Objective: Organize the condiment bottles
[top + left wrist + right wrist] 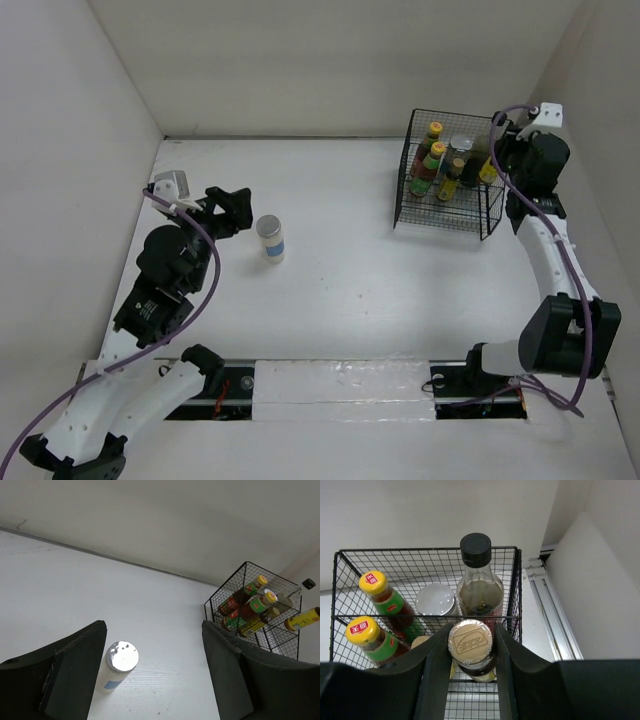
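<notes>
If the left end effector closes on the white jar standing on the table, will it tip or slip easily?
Probably stable: the white jar stands upright. Its smooth round wall might slip in the left end effector. Pushed over, it would likely roll.

On the rear yellow cap [373,581], a red square patch with white characters, seemingly Chinese, too blurred to read. Same patch on the front yellow cap [362,628], equally unreadable. On top of the gold-lidded bottle [470,641], an embossed boxed emblem with strokes inside, not legible. On the green label [382,649] under the front cap, print only as coloured specks. On the white jar [270,240] standing alone, a pale blue label, lettering unresolvable. No readable numbers or brand names anywhere.
</notes>
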Controlling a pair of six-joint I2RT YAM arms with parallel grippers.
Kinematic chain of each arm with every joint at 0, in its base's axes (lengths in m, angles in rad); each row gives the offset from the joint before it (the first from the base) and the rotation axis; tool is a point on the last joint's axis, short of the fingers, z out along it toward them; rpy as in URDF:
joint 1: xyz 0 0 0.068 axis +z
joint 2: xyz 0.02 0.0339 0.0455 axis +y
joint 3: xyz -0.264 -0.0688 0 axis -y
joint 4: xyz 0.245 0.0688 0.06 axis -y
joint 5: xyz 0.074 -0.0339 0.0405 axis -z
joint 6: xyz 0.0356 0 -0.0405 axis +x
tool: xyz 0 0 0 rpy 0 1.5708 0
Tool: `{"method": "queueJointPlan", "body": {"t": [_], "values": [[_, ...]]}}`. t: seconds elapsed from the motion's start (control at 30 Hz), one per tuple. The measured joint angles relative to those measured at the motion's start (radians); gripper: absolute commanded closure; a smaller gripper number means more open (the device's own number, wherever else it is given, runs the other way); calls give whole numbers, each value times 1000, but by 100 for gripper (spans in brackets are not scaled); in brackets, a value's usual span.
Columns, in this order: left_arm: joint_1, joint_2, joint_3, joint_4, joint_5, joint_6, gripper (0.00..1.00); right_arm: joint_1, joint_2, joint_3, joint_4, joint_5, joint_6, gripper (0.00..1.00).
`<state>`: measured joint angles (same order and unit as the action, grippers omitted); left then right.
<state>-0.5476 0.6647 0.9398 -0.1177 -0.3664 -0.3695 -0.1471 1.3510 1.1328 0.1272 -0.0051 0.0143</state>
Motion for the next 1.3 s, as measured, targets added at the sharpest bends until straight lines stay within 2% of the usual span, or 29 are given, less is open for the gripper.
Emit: {"method": "queueJointPlan", "body": {"t": [0.53, 1.1, 1.2, 1.3], "values": [[0, 21, 0, 0, -1, 0, 27, -10, 127, 35, 76, -40, 13, 79], [0, 23, 0, 0, -1, 0, 27, -8, 287, -29, 120, -28, 44, 81], [0, 23, 0, 0, -1, 0, 27, -8, 288, -34, 127, -20, 47, 77], [0, 23, 0, 0, -1, 0, 27, -4, 291, -34, 127, -10, 47, 64]]}}
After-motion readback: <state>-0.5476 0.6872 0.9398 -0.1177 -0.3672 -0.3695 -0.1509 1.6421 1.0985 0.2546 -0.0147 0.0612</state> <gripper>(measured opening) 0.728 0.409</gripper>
